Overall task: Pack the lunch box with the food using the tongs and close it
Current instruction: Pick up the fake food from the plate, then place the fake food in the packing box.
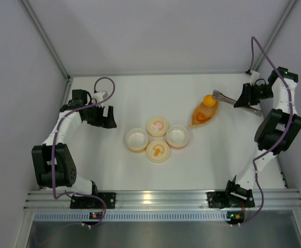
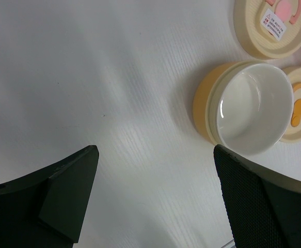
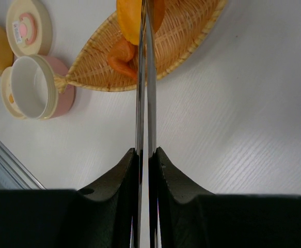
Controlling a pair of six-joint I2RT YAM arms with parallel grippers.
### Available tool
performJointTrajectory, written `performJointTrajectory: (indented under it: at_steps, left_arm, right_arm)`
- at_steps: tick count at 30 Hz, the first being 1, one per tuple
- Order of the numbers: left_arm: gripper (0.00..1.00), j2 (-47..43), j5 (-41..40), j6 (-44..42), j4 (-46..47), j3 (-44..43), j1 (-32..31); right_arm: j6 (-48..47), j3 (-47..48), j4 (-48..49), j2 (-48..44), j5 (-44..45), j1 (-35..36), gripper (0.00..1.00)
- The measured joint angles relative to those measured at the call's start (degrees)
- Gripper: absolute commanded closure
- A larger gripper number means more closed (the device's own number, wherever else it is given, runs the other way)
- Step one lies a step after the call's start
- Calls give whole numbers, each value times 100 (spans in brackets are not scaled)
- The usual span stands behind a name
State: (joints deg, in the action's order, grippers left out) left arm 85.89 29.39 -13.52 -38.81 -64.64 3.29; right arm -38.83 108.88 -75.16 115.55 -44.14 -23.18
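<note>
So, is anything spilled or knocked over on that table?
Nothing stands out. The yellow tub and pink tub stand upright and open, lids flat beside them. The ball is at the tip of the tongs, over the basket, the wedge inside it.

You've got one leaf dish (image 1: 203, 114). Left of it, count two tubs: yellow-orange tub (image 1: 136, 139), pink tub (image 1: 177, 136). Two lids there too: pink-marked lid (image 1: 157, 125), orange-marked lid (image 1: 158, 151). At the dish, two food pieces: ball (image 1: 208, 99), wedge (image 3: 122, 58). One tongs (image 1: 225, 96).
</note>
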Motion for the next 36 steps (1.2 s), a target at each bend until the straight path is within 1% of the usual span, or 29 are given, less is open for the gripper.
performJointTrajectory:
  at_steps: [6, 10, 13, 17, 20, 23, 28, 32, 36]
  left_arm:
    - [2, -2, 2, 105, 4, -17, 0]
    - [2, -24, 131, 254, 9, -28, 72]
    - [2, -24, 341, 348, 4, -85, 286]
    - [2, -24, 570, 457, 7, -160, 702]
    - [2, -24, 629, 520, 2, -170, 850]
    - [2, -11, 852, 640, 0, -170, 1001]
    - [2, 179, 1123, 791, -4, -170, 1475]
    - [2, 271, 1132, 828, -24, -168, 1532]
    - [2, 273, 1158, 828, -31, -168, 1506]
  right_arm:
    - [61, 79, -7, -142, -269, 129, 100]
    - [210, 146, -24, -258, -367, 522, 100]
    - [350, 192, -17, -319, -472, 1005, 100]
    - [542, 192, -26, -367, -560, 1825, 100]
    - [649, 192, -26, -369, -597, 2430, 100]
    - [721, 223, -31, -369, -603, 3003, 100]
    - [791, 382, -31, -369, -505, 3893, 100]
    - [809, 411, -37, -361, -413, 4533, 100]
    - [850, 417, -42, -273, -304, 4996, 100]
